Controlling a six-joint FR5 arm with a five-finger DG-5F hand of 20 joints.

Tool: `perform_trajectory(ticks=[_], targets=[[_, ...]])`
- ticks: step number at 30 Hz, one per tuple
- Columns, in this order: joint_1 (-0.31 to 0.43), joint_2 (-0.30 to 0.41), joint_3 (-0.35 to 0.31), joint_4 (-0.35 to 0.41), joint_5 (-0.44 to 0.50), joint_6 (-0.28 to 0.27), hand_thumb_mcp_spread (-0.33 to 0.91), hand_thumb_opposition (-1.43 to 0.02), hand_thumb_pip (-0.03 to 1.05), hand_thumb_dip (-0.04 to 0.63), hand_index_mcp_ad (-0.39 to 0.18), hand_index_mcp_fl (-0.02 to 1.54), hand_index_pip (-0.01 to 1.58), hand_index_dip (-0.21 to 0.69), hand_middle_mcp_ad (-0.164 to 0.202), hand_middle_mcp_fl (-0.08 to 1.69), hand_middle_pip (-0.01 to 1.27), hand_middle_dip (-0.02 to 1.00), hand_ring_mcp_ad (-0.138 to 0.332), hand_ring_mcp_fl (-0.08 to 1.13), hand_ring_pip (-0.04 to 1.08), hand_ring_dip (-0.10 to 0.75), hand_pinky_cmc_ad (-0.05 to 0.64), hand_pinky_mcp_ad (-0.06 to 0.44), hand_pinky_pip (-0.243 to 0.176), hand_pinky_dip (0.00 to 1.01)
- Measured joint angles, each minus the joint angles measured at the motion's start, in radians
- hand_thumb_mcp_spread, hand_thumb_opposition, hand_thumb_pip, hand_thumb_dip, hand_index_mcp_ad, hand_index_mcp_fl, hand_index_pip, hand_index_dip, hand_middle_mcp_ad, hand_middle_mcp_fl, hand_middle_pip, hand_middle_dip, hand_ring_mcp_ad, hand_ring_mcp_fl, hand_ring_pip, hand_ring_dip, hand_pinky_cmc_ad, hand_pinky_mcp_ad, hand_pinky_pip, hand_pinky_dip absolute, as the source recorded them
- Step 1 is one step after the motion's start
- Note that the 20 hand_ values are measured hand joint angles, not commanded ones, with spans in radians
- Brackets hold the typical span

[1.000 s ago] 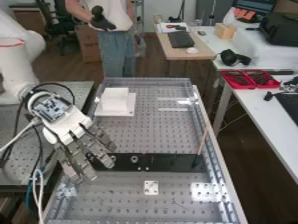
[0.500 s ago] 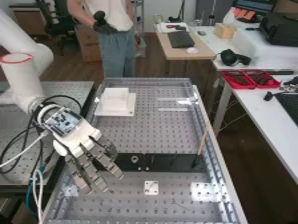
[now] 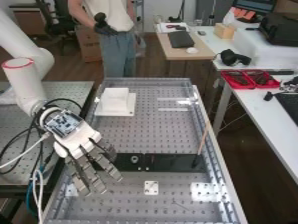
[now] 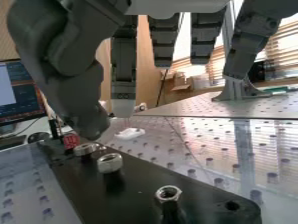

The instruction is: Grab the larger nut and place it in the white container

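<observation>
Hand (image 3: 77,139), straight-fingered and empty, hangs near the black bar's edge (image 3: 174,163), a gap parting larger nut (image 4: 110,162) from smaller nut (image 4: 169,193).

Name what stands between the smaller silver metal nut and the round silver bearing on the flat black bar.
The larger silver metal nut stands between the smaller nut and the bearing, as the wrist view shows.

Lab-like room: perforated metal bench (image 3: 176,196), robot arm (image 3: 28,82), computer screen (image 4: 18,92) on desk.
</observation>
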Motion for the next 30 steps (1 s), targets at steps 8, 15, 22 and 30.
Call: perform_trajectory(ticks=[8,15,22,30], targets=[[0.002,-0.016,0.013,-0.027,-0.01,0.008,0.33,-0.86,0.77,0.236,-0.11,0.02,1.56,0.188,0.089,0.01,0.14,0.22,0.192,0.01,0.09,0.103,0.325,0.328,-0.093,0.47],[0.005,-0.023,0.015,-0.034,-0.01,0.009,0.33,-0.86,0.77,0.236,-0.11,0.02,1.56,0.188,0.089,0.01,0.14,0.22,0.192,0.01,0.09,0.103,0.325,0.328,-0.093,0.47],[0.01,-0.031,0.014,-0.038,-0.013,0.01,0.33,-0.86,0.76,0.239,-0.11,0.02,1.56,0.188,0.089,0.01,0.14,0.22,0.192,0.01,0.09,0.103,0.325,0.328,-0.093,0.47],[0.008,-0.033,0.011,-0.02,-0.031,-0.031,0.33,-0.86,0.76,0.239,-0.11,0.02,1.56,0.188,0.089,0.01,0.14,0.22,0.19,0.01,0.09,0.103,0.325,0.326,-0.093,0.47]])
